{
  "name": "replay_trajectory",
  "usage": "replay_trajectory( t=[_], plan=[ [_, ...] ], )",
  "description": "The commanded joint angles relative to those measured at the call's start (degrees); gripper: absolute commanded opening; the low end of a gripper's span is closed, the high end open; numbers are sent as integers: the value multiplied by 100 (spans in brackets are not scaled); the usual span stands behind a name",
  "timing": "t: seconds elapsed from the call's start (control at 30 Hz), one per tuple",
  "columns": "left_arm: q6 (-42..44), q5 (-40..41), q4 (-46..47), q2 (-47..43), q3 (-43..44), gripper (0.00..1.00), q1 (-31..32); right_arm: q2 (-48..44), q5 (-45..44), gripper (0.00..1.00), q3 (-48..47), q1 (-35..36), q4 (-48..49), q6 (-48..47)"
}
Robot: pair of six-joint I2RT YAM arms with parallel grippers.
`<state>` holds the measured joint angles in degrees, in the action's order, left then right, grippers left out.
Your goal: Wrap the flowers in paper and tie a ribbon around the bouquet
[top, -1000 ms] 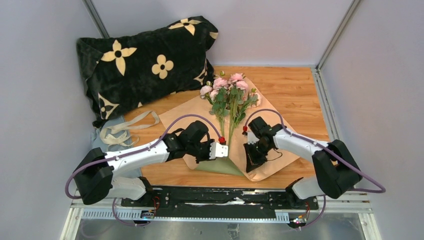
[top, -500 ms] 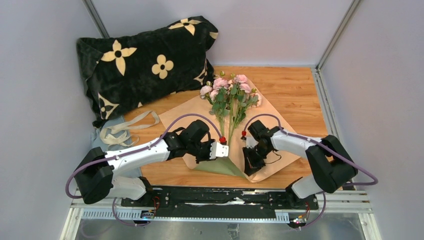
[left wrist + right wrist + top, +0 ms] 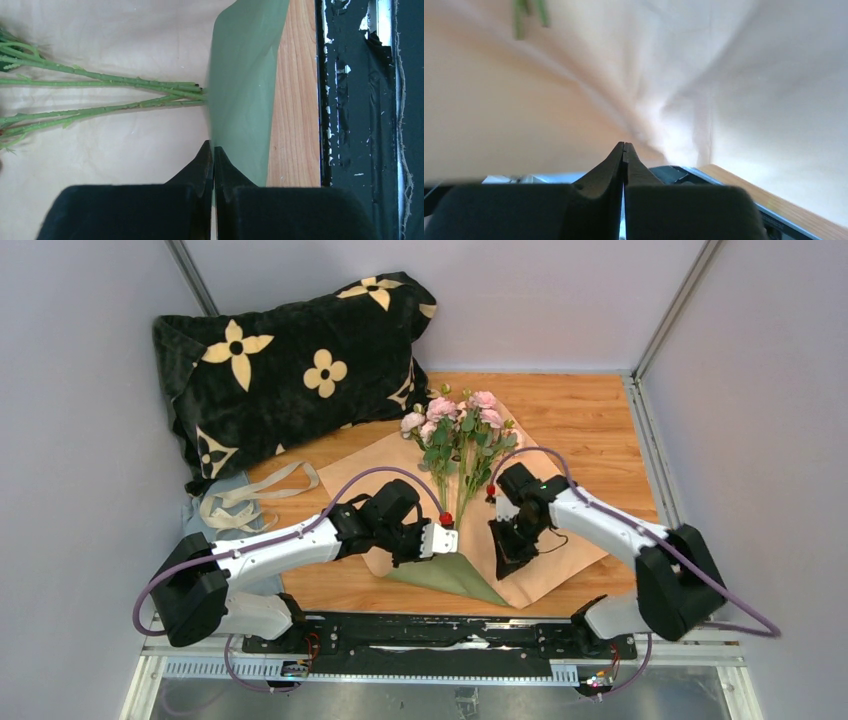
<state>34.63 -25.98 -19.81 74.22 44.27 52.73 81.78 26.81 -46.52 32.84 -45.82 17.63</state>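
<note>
Flowers (image 3: 458, 440) lie on tan paper (image 3: 360, 465), long axis near-to-far: blooms toward the pillow (image 3: 290, 360), stems toward the arm bases. Left gripper (image 3: 213, 148) pinches the olive-green paper (image 3: 245, 90); right gripper (image 3: 624, 145) is empty above the tan paper.

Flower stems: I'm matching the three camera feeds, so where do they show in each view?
Top external: the stems run down the centre, between both arms.
Left wrist: stems reach from the left edge to the olive-green paper.
Right wrist: blurred green bits at top left, likely them.
Shared landmark: the tan paper under them, in all three views.
</note>
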Motion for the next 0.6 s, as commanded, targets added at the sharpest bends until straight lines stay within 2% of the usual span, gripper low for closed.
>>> replay_trajectory(
  t=[0.0, 0.07, 0.1, 0.13, 0.17, 0.2, 0.27, 0.37, 0.47, 0.57],
  plan=[
    [-265, 88, 164, 40, 8, 0, 27, -1102, -439, 8, -545, 56, -416, -72],
    [-341, 161, 308, 44, 18, 0, 27, -1530, 144, 25, -432, 55, 218, -181],
    [-358, 208, 344, 46, 32, 0, 27, -1756, 814, 36, -224, 56, 769, -223],
    [-342, 220, 346, 52, 37, 0, 27, -1983, 1479, 55, 66, 75, 1438, -200],
    [-306, 232, 333, 47, 34, 0, 25, -2276, 1803, 66, 350, 101, 2023, -63],
    [-259, 243, 315, 46, 23, 0, 22, -2549, 1815, 70, 645, 142, 2535, 66],
    [-84, 242, 279, 40, -16, 0, 27, -2970, 1777, 74, 1035, 195, 3152, 35],
    [-41, 268, 340, 61, -18, 0, 27, -3197, 1603, 74, 1485, 288, 3773, -113],
    [-70, 264, 387, 61, -2, 0, 27, -2984, 1464, 72, 1916, 386, 4353, -14],
    [-78, 234, 377, 73, -15, 0, 27, -2575, 1172, 68, 2052, 442, 4523, -51]
  ],
)
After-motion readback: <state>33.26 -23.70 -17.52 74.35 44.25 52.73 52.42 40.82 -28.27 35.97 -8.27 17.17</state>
